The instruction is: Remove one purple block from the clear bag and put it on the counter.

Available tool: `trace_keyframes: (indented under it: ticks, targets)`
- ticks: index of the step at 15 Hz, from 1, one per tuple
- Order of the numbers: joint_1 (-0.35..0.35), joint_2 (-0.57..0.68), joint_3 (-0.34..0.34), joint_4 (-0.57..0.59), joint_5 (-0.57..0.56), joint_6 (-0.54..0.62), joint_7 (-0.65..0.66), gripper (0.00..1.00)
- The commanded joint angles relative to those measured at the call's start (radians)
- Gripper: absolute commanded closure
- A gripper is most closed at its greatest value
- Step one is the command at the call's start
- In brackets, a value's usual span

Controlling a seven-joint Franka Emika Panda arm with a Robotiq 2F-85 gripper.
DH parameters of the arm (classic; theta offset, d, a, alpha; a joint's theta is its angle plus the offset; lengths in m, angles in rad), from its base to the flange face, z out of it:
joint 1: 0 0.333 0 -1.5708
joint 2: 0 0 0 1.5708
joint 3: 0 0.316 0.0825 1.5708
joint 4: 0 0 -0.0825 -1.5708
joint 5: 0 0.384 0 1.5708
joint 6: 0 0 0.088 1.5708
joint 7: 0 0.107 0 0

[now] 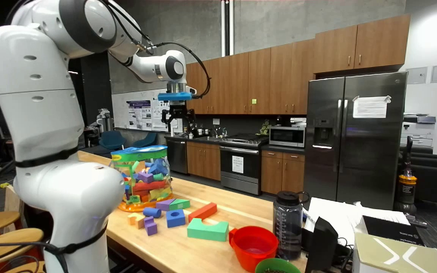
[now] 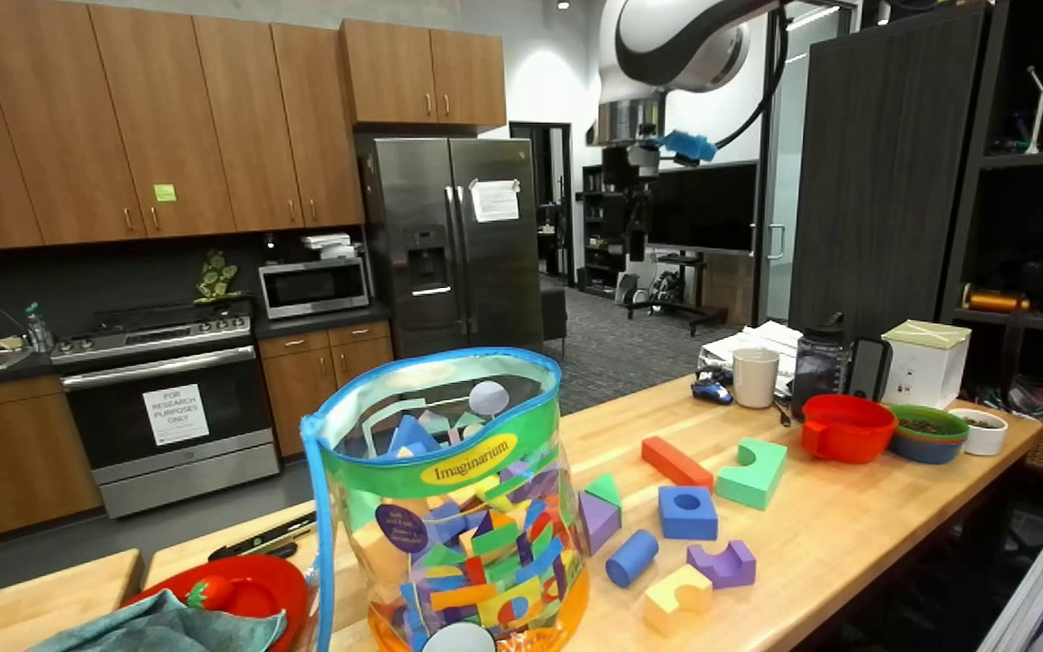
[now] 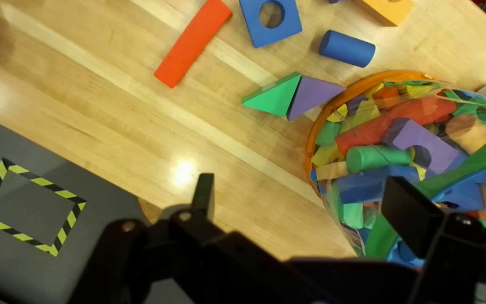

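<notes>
Because the clear bag (image 2: 363, 480) is probably best entered from above, it makes sense that it stands upright on the table (image 2: 811, 534), with its blue-edged mouth open to the ceiling; its orange bottom seems to keep it steady. Inside, in the upper pile, the wrist view shows a purple arch block (image 3: 418, 137), seemingly through the transparent wall, next to a green cylinder (image 3: 376, 157) and a long red block (image 3: 420, 109). The tool (image 3: 304, 190) hangs higher than the bag, jaws wide apart with nothing between, which I judge suitable for reaching in. However, in the wrist view one jaw overlaps the bag and the other the table, so it should perhaps move sideways first, otherwise it could press the rim. Outside, a purple triangular block (image 3: 314, 95) and a green triangular block (image 3: 274, 97) lie side against side, just beside the bag, and a loose purple arch (image 2: 730, 572) lies farther out. As purple pieces already lie there, I only guess that the removal is not yet done. Farther along, a red handled bowl (image 2: 852, 445) and a dark water bottle (image 1: 287, 227) stand well apart from the bag, perhaps to leave room.
</notes>
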Motion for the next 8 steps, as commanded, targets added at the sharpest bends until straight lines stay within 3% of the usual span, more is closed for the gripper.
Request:
trace_keyframes:
  ticks: [1, 8]
  targets:
    - [0.026, 0.093, 0.032, 0.120, 0.007, -0.018, -0.052, 0.00]
    - [0.077, 0.252, 0.112, 0.307, 0.010, -0.025, -0.092, 0.00]
